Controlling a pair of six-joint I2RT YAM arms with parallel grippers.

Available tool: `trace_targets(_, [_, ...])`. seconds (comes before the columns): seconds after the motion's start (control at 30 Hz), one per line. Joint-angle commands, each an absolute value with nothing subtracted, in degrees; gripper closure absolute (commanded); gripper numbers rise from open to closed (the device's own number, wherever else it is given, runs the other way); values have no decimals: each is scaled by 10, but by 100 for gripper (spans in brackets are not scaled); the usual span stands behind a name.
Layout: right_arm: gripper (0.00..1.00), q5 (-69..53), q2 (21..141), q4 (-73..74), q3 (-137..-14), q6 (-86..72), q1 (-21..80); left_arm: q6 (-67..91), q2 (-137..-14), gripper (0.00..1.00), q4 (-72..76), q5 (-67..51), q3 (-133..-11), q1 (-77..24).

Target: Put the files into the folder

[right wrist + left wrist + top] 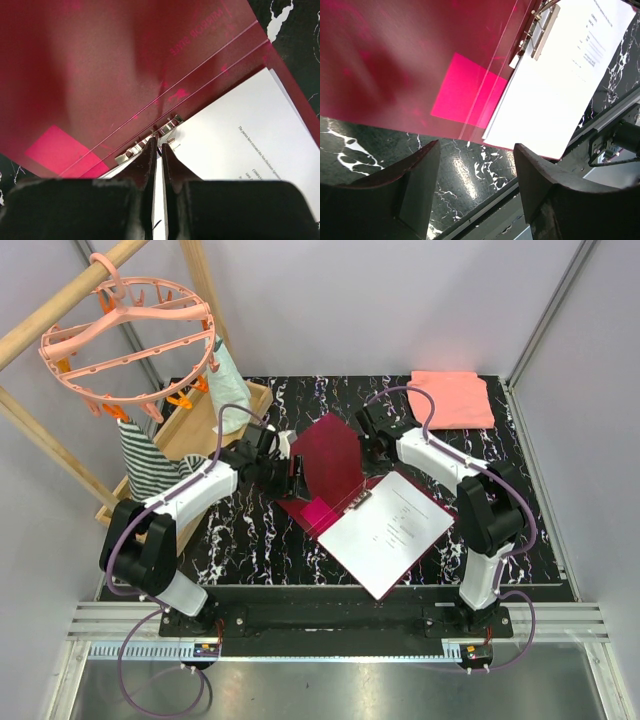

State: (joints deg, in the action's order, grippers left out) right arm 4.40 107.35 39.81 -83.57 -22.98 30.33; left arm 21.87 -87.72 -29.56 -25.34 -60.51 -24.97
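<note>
1. The folder (335, 455) lies open at the middle of the black marbled table (250, 550). Its back panel is flat on the table, and its dark red cover stands tilted up from the spine on the left side.
2. Inside the folder, the files (388, 530) rest on the flat back panel as a white stack with black print facing up. Their near right corner lies just inside the panel's edge.
3. The metal clip (150, 140) sits at the far left edge of the files, just beside the spine. Whether it presses down on the sheets cannot be told.
4. A brighter pink rectangle (465, 90) shows through the cover near its lower corner.
5. The right gripper (160, 147) points at the clip, its fingers drawn nearly together with only a thin slit between them. Whether anything is pinched in that slit cannot be told.
6. The left gripper (476, 147) hovers on the left side of the raised cover with its fingers spread wide, grasping nothing. Bare table and the cover's lower edge show between them.
7. A wooden tray (195, 430) stands at the far left, with a striped cloth (145, 460) at its left end. A pink clip hanger (130, 335) hangs above it.
8. A salmon-pink folded cloth (452, 398) lies at the far right corner, well apart from the folder.
</note>
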Motion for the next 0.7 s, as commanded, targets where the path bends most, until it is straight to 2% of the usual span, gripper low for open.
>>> trace_targets(0.0, [96, 75, 1034, 386, -827, -235, 321, 253, -886, 39, -231, -265, -570, -266])
trace_targets(0.03, [96, 76, 1034, 387, -827, -235, 323, 262, -890, 41, -222, -258, -563, -270])
trace_targets(0.17, [96, 76, 1037, 387, -831, -232, 329, 309, -924, 58, -177, -227, -521, -296])
trace_targets(0.2, [96, 77, 1037, 386, -831, -232, 330, 316, -931, 66, -166, -213, -513, -299])
trace_targets(0.3, [96, 80, 1037, 386, -831, -228, 331, 336, -936, 76, -140, -186, -491, -305])
trace_targets(0.53, [96, 77, 1038, 384, -831, -222, 341, 346, -972, 85, -125, -175, -479, -312])
trace_targets(0.67, [96, 71, 1036, 384, -840, -224, 352, 352, -976, 87, -113, -178, -465, -314])
